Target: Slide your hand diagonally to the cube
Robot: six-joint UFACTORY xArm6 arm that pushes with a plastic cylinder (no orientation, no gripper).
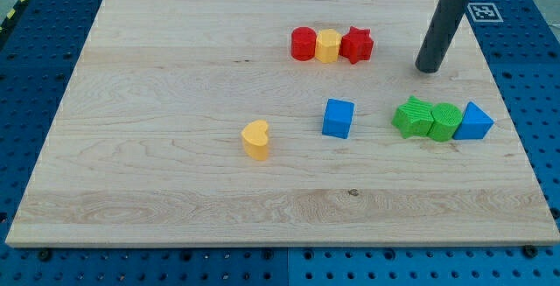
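A blue cube (338,118) stands near the middle of the wooden board (175,76). My tip (428,68) rests on the board at the view's upper right, up and to the right of the cube and well apart from it. It is to the right of a row of a red cylinder (303,43), a yellow block (327,46) and a red star (356,45). Below the tip sits a row of a green star (413,117), a green block (444,122) and a blue triangle (473,122).
A yellow heart (256,139) lies left of the cube, a little lower. The board lies on a blue perforated table (534,76). A black-and-white marker tag (483,11) sits by the board's top right corner.
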